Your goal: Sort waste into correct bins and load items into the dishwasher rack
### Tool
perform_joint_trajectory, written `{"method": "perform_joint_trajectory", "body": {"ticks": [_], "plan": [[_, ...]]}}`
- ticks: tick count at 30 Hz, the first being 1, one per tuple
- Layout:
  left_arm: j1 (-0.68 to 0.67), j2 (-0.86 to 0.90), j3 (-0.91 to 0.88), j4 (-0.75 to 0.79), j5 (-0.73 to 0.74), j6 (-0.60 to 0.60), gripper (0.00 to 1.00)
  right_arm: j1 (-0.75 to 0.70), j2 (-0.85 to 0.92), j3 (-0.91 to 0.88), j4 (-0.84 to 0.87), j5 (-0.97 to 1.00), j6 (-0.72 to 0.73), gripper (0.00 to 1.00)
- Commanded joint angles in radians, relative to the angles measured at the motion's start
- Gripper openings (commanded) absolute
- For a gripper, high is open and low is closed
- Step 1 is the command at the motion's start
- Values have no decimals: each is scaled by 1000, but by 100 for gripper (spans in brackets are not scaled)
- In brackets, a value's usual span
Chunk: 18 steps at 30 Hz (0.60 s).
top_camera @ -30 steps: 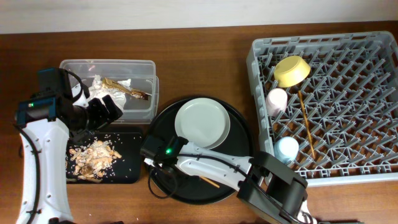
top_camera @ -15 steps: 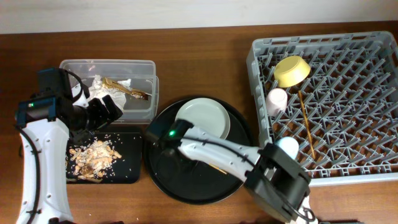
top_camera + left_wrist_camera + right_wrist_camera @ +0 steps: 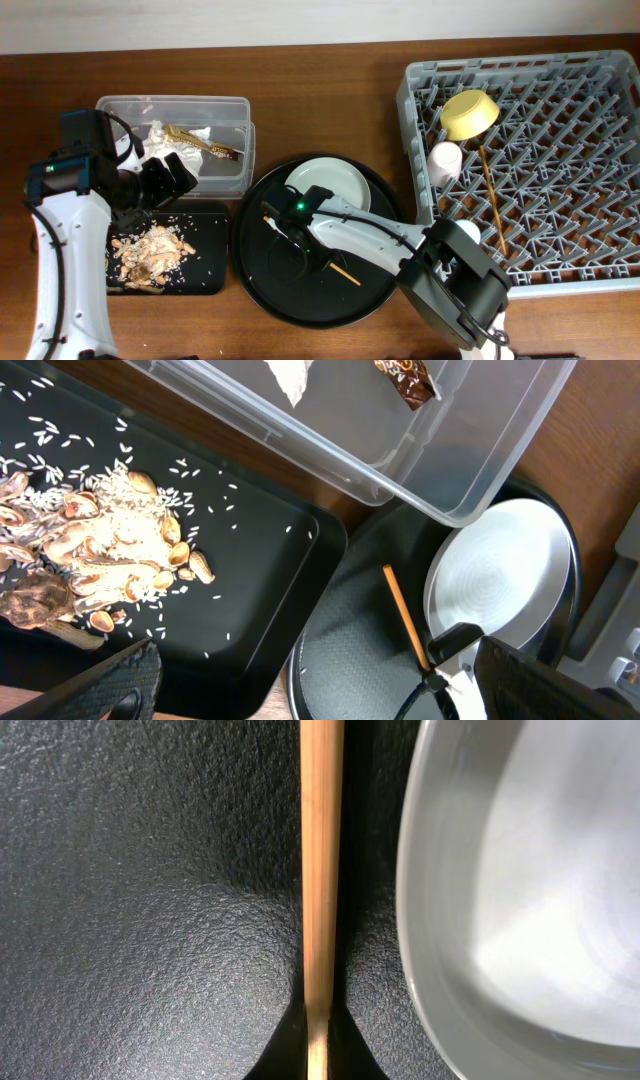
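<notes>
While the left gripper (image 3: pixel 165 175) hung wide open at the near edge of the tub (image 3: pixel 120 106), the right gripper (image 3: pixel 290 228) sat low on the round tray (image 3: pixel 262 290), pinched on a chopstick (image 3: pixel 321 870) lying just beside the plate (image 3: pixel 330 180). Second chopstick (image 3: pixel 491 195), bowl (image 3: pixel 469 113) and two cups lay in the rack (image 3: pixel 600 70). Scraps (image 3: pixel 148 252) lay on the flat tray (image 3: pixel 205 280).

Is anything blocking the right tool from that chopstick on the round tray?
Nothing visible does. The right tool is already closed on the chopstick, which lies on the round tray just beside the plate.
</notes>
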Motion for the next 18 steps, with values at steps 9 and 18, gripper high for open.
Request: {"method": "perform_joint_trajectory", "body": {"ticks": [9,18], "plan": [[3,-6,12,-1,8,1,99,-92,-280,135,-206,-33,2,4],[3,-6,12,-1,8,1,99,-789,-357,134,-465,53,-72,4]]}}
